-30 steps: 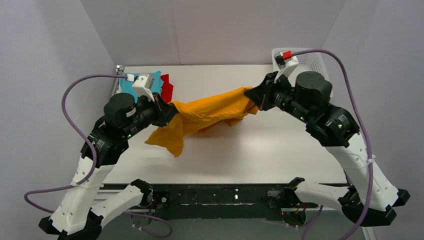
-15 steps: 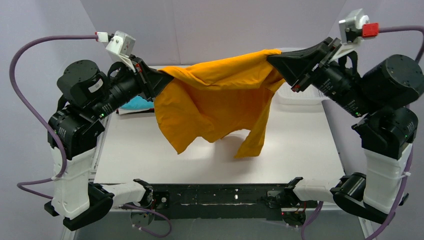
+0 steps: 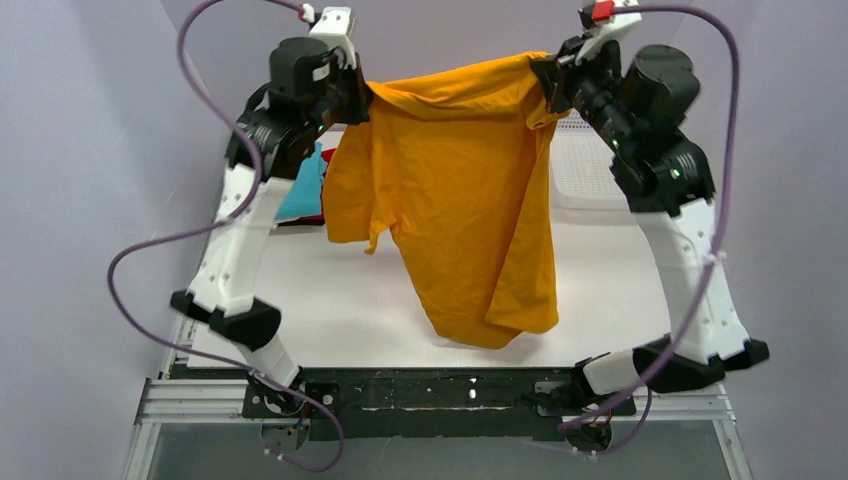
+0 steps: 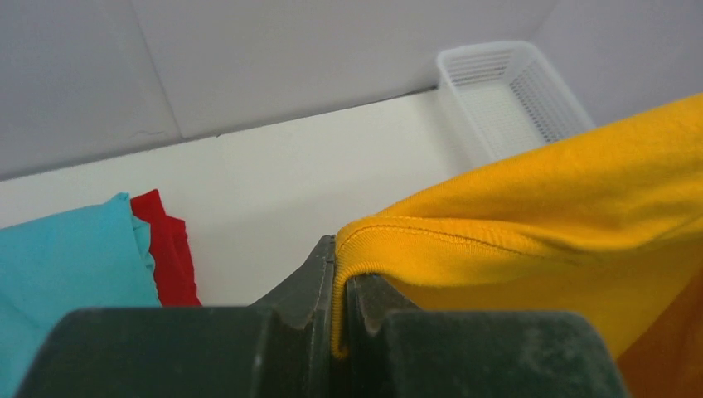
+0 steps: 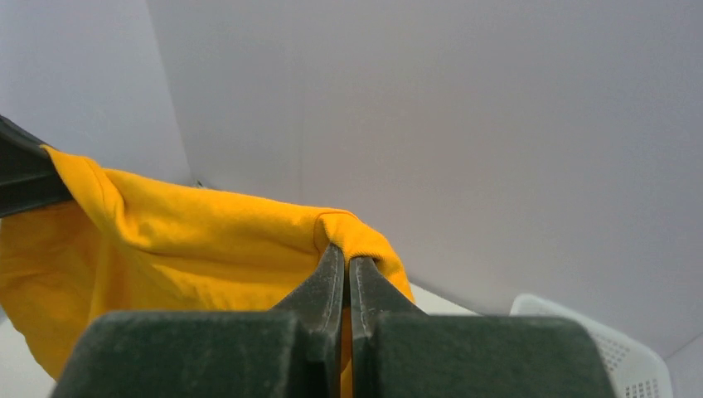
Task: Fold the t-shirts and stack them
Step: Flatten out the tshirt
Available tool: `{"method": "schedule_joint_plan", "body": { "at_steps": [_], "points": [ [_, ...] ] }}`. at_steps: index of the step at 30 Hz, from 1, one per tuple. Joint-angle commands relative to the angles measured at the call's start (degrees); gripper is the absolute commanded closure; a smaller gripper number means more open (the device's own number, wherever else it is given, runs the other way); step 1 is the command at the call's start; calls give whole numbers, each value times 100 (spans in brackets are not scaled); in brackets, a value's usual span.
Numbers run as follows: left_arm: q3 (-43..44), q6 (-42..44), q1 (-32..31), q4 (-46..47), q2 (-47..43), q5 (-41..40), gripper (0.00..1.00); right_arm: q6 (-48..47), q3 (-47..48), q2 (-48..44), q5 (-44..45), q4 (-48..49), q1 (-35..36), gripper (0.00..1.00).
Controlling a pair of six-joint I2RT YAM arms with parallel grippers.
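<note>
The mustard-orange t-shirt (image 3: pixel 455 190) hangs high above the table, stretched between both grippers, its lower end just above the table's front. My left gripper (image 3: pixel 365 95) is shut on its ribbed edge (image 4: pixel 414 240) at the upper left. My right gripper (image 3: pixel 543 80) is shut on its other top corner (image 5: pixel 352 236). A folded turquoise shirt (image 3: pixel 303 190) lies on a red one (image 4: pixel 166 249) at the table's back left; it also shows in the left wrist view (image 4: pixel 66 265). The white and black shirts are hidden.
A white plastic mesh basket (image 3: pixel 590 170) stands at the back right of the white table (image 3: pixel 320 300), also in the left wrist view (image 4: pixel 514 91) and the right wrist view (image 5: pixel 613 348). Grey walls close in the back and sides.
Both arms have risen and swung toward the back, lifting the orange shirt off the table. It has gone from a bunched strip to hanging full length between the grippers.
</note>
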Motion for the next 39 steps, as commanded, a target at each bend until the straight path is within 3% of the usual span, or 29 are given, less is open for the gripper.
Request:
{"method": "schedule_joint_plan", "body": {
  "at_steps": [1,6,8,10,14,17,18,19,21,23,25,26,28,29,31,35,39],
  "points": [
    [1384,-208,515,-127,1272,-561,100,314,502,768,-1324,576,-921,99],
    [1515,-271,633,814,1088,-231,100,639,2239,1601,-1976,1017,-1195,99],
    [1503,-233,632,840,885,67,100,696,1898,1218,-2225,1228,-1201,99],
    [895,-64,633,596,490,401,100,759,654,552,-2328,1472,-1201,99],
    [-4276,119,625,1321,-1808,941,100,1050,-2298,-685,-2715,-598,-1149,99],
    [-6885,-305,580,1382,-2697,999,100,1867,-4666,-1204,-3330,-1281,-933,99],
    [-7702,-673,581,1384,-2830,1317,94,2100,-5327,-1301,-3314,-1210,-732,98],
    [-8070,-982,580,1375,-2822,1474,84,2134,-5678,-1245,-3168,-1349,-589,91],
    [-8396,-1227,565,1302,-2806,1562,80,2156,-5907,-1116,-2949,-1493,-496,81],
    [-8592,-1476,561,1204,-2821,1543,67,2115,-6102,-968,-2854,-1501,-481,71],
    [-8695,-1599,561,1100,-2863,1635,61,2071,-6203,-809,-2804,-1528,-471,65],
    [-8718,-1643,560,1020,-2900,1726,47,2059,-6210,-745,-2753,-1542,-478,61],
    [-8732,-1733,555,859,-3047,1832,6,2058,-6153,-677,-2580,-1586,-480,45],
    [-8710,-1766,554,740,-3150,1833,2,2060,-6079,-689,-2442,-1611,-473,34],
    [-8610,-1815,547,546,-3417,1764,2,2070,-5857,-725,-2230,-1663,-478,23],
    [-8246,-2026,544,426,-3690,1355,2,2198,-5471,-852,-2000,-1375,-480,18],
    [-8001,-2460,545,660,-3147,1106,2,2408,-5452,-725,-1818,-115,-478,15]
  ]
}}
